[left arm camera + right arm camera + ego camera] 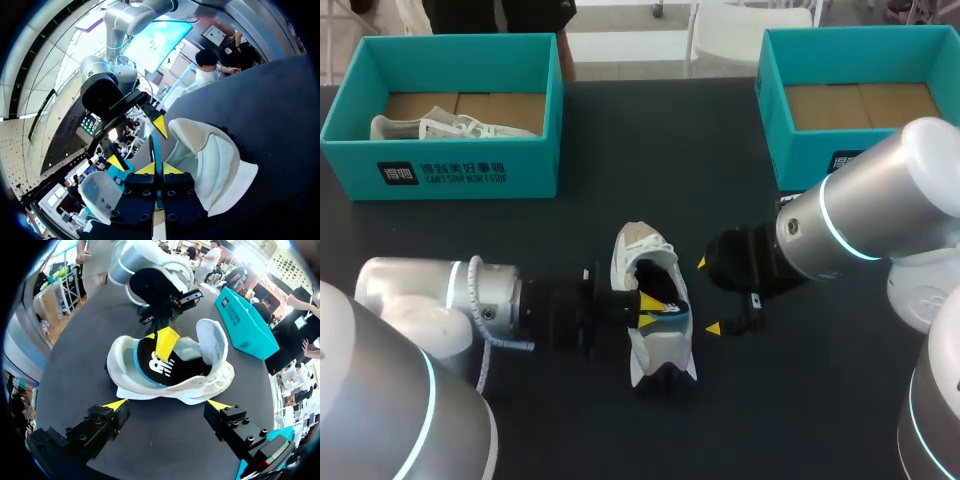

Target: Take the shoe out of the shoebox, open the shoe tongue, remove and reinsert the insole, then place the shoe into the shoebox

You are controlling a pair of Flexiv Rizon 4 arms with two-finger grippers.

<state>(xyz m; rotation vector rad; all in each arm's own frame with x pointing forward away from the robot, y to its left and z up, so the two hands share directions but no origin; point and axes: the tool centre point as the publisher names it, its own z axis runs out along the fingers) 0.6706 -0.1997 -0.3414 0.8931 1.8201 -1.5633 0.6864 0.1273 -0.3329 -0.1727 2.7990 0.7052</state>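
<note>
On the dark desk [620,190] the shoe [640,250] lies mid-way between the arms, the left gripper [648,310] clenched on the insole [146,360] edge and the right gripper [708,296] spread open just beside it, so an unbraced pull could drag the whole shoe along.

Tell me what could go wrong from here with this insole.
1. The left gripper has its jaws shut on only the thin edge of the insole. The edge may slip free or fold when pulled.
2. The right gripper is open and clear of the shoe, and nothing else holds the shoe down. A pull on the insole may therefore drag the whole shoe along.
</note>
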